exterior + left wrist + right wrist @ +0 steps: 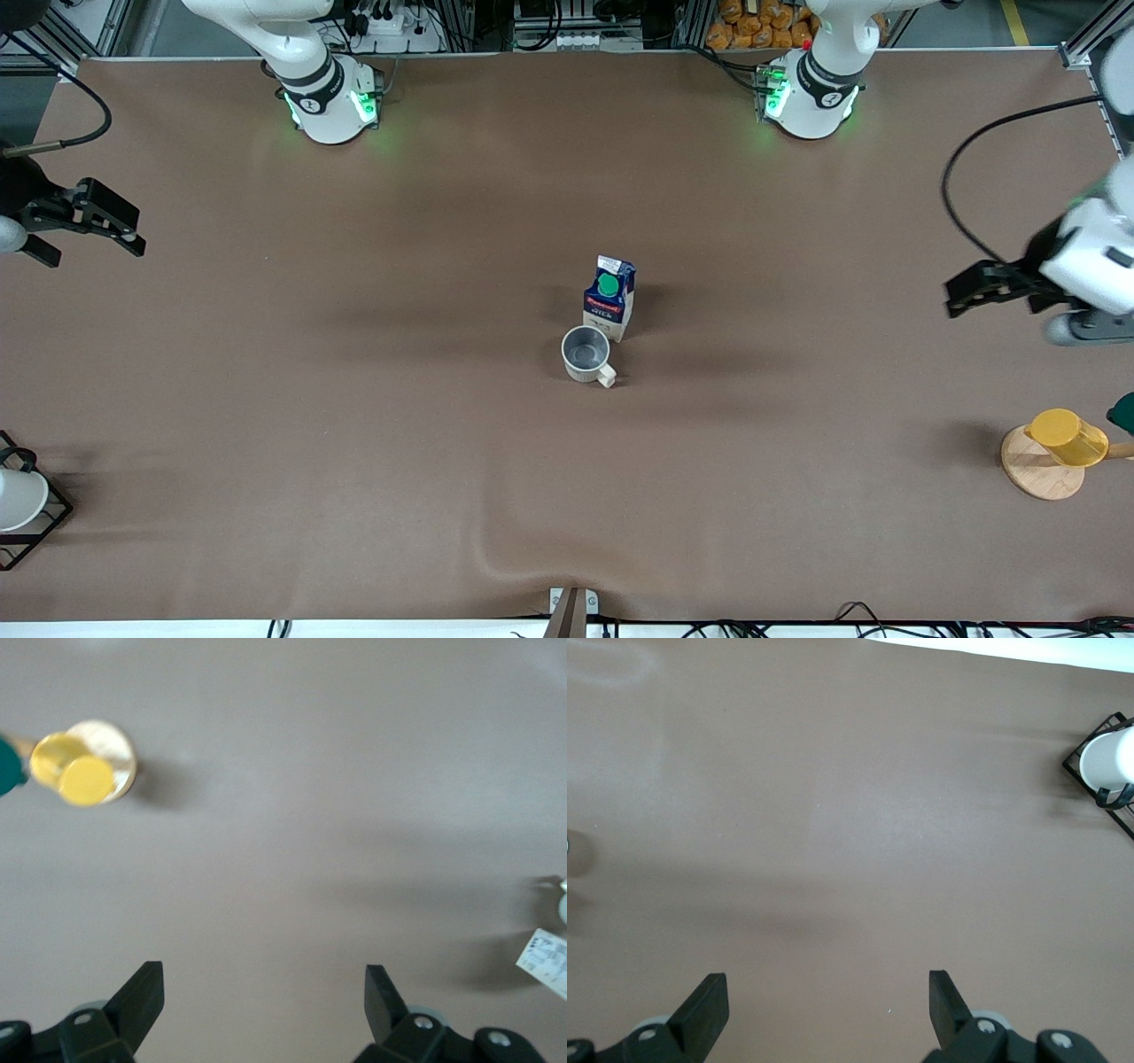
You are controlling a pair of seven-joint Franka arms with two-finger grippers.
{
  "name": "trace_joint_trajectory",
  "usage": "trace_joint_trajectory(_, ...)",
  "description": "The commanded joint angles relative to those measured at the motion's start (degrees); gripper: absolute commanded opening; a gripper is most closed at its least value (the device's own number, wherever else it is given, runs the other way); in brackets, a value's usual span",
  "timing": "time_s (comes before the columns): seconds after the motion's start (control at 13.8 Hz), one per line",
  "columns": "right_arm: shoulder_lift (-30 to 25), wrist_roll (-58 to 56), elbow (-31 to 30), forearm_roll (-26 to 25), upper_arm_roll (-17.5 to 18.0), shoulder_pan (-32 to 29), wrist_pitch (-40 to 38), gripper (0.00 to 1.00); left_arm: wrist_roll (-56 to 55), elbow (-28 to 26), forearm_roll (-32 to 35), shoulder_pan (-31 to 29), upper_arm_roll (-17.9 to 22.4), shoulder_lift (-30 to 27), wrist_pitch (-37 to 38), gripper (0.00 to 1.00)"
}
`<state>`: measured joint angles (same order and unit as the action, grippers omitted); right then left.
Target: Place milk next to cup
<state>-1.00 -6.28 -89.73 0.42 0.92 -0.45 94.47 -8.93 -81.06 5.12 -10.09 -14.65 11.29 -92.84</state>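
Milk carton (609, 304) upright mid brown counter (354, 399), touching mug (586, 354), label unreadable, left pincer (264, 1005) and right pincer (828, 1010) wide open, empty, over counter ends.

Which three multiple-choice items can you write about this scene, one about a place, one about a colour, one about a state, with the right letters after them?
1. Where does the milk stand?
A. Upright on the table beside the cup, slightly farther from the front camera
B. Inside the cup
C. On the round wooden base

2. What colour is the milk's cap?
A. Red
B. Green
C. Yellow

3. In what state are the left gripper and the right gripper?
A. Both shut on the milk
B. One holds the cup
C. Both open and holding nothing

Answers: 1 A, the carton stands just above the mug in the front view. 2 B, a round green cap shows on the carton. 3 C, each wrist view shows spread fingers over bare table.
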Motion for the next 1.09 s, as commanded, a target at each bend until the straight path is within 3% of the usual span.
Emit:
trace_joint_trajectory(0.0,-0.85,3.46,-0.18,-0.50,-0.57,1.06,-1.22,1.00,0.40,-1.73,-2.91,-5.88,-1.00,-1.27,1.34,1.00)
trace_joint_trajectory(0.29,-0.41,3.38,0.52,-0.59,-0.65,1.15,-2.27,1.00,0.50,-2.09,-3.63,-7.49,-1.00,-4.08,5.90,1.00)
trace_joint_trajectory(0.51,-0.32,3.38,0.52,-0.51,-0.65,1.24,-2.27,1.00,0.50,-4.62,-2.93,-5.13,-0.21,-7.76,6.27,1.00)
trace_joint_trajectory(0.87,-0.23,3.21,0.87,-0.50,-0.65,1.15,-2.27,1.00,1.20,-13.85,-3.36,6.82,11.02,-16.12,3.81,1.00)
trace_joint_trajectory(1.02,-0.06,2.94,1.05,-0.50,-0.74,0.89,-2.71,1.00,2.60,-13.61,-3.10,7.45,11.48,-16.13,4.15,1.00)
